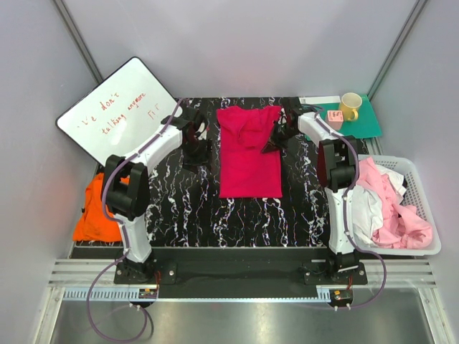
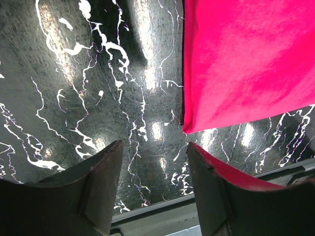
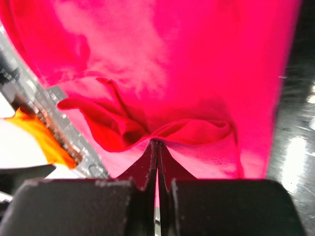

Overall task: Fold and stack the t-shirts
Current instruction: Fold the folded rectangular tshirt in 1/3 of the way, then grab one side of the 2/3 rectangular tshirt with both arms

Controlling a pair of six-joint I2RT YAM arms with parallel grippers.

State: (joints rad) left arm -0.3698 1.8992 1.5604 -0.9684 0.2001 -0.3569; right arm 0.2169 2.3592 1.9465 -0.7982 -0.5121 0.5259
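Note:
The magenta-red t-shirt (image 1: 249, 154) lies as a long folded strip on the black marbled table (image 1: 186, 208). My right gripper (image 1: 275, 140) is shut on its far right edge, the cloth (image 3: 162, 73) pinched and bunched at the tips (image 3: 156, 143). My left gripper (image 1: 197, 154) is open and empty, just left of the shirt; its fingers (image 2: 101, 182) hover over bare table, the shirt's corner (image 2: 236, 64) to their right. An orange t-shirt (image 1: 97, 211) lies on the table's left end. Pale pink (image 1: 401, 218) and white (image 1: 366, 208) shirts fill the basket.
A whiteboard (image 1: 118, 115) with red writing leans at the back left. A green mat (image 1: 358, 122) at the back right holds a yellow mug (image 1: 350, 106) and a small pink box (image 1: 334, 116). The white basket (image 1: 423, 179) stands at the right.

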